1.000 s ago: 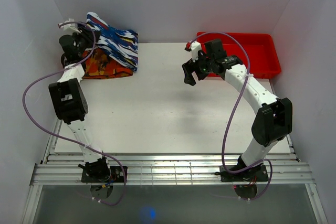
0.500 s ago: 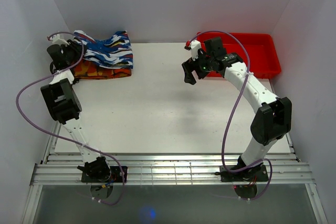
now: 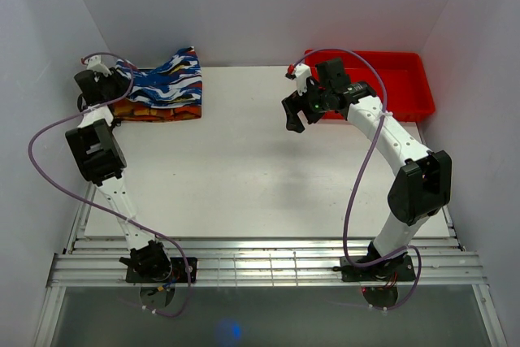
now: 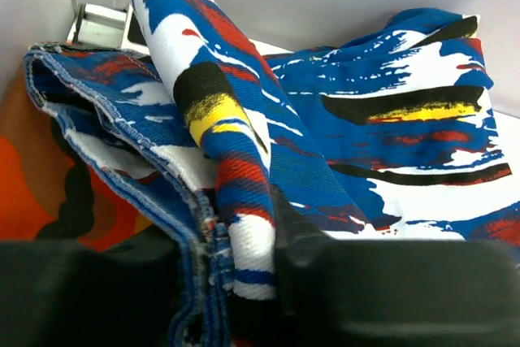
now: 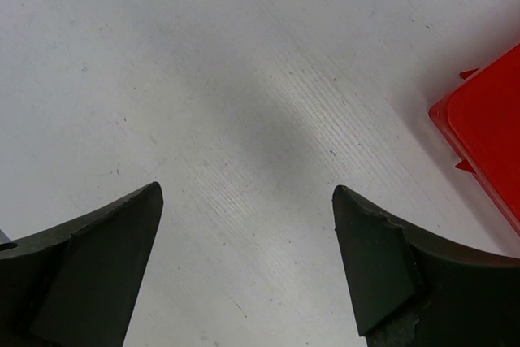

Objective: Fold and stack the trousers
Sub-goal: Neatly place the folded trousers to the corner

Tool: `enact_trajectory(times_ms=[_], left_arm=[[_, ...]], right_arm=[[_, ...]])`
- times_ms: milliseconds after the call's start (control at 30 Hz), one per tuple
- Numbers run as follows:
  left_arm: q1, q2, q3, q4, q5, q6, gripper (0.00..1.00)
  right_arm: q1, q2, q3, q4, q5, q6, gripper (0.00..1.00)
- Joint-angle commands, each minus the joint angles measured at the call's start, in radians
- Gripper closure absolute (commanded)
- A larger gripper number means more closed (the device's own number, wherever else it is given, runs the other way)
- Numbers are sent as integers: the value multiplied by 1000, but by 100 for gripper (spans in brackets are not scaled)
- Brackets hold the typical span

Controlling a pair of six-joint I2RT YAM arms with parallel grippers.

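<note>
White table [image 3: 244,168], my left gripper [image 4: 236,282] pinched the trousers [image 4: 382,144] over an orange garment [image 3: 154,109], my right gripper [image 5: 248,266] hung spread near the red bin [image 3: 398,79].

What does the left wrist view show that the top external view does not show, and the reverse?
Only left wrist: a fold of the trousers pinched in the left hand, with its stitched edge. Only top external: the right hand open over the table, and the red tray at the far right. Both: the trousers lying on an orange cloth.
</note>
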Motion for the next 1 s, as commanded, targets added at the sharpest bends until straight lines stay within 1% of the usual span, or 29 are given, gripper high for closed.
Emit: enact_trajectory(times_ms=[0,100,133,200,233,267,333,367,433,500,567,600,667,700,733,767,800,833,867,900,933,967], left_arm=[[21,-29,86,-53,-26,114,57],[23,-64,115,-113,-27,153,43],[26,-75,125,-152,-38,163,33],[24,-97,154,-205,-59,204,22],[24,-124,180,-272,-80,215,18],[27,-141,187,-294,-120,221,16],[29,-188,206,-358,-139,273,13],[29,-205,206,-374,-163,290,10],[29,-245,209,-401,-174,320,8],[27,-253,227,-429,-147,327,6],[29,-243,276,-504,-90,315,6],[29,-239,284,-522,-6,299,12],[29,-236,255,-542,74,234,21],[29,-238,229,-535,118,191,28],[29,-239,202,-504,123,163,32],[29,-241,148,-487,120,114,35],[29,-242,120,-471,114,94,40],[29,-244,94,-431,111,85,43],[27,-246,41,-405,111,62,46],[27,-246,18,-383,111,43,49],[27,-241,-1,-350,117,31,54],[27,-236,-16,-332,122,6,55]], right_arm=[[-5,9,45,-7,-26,-10,10],[-5,9,42,-3,-32,-10,10],[-5,11,42,-1,-32,-10,10],[-5,11,40,1,-32,-16,10],[-5,8,37,-1,-32,-19,10],[-5,8,35,1,-32,-22,10],[-5,0,26,4,-34,-29,10],[-5,0,22,4,-37,-32,10],[-5,-5,6,13,-43,-38,10],[-5,2,3,28,-55,-38,10],[-5,18,25,51,-95,-21,10],[-2,44,35,85,-116,-13,7],[10,83,87,137,-149,28,4],[28,135,115,163,-162,48,0],[38,167,144,218,-176,69,5],[51,201,217,249,-201,117,8],[77,275,261,281,-216,146,14],[87,319,303,353,-237,177,16],[110,360,398,388,-274,253,20],[122,452,448,431,-288,292,22],[134,500,497,474,-300,339,24],[160,544,543,572,-305,413,27]])
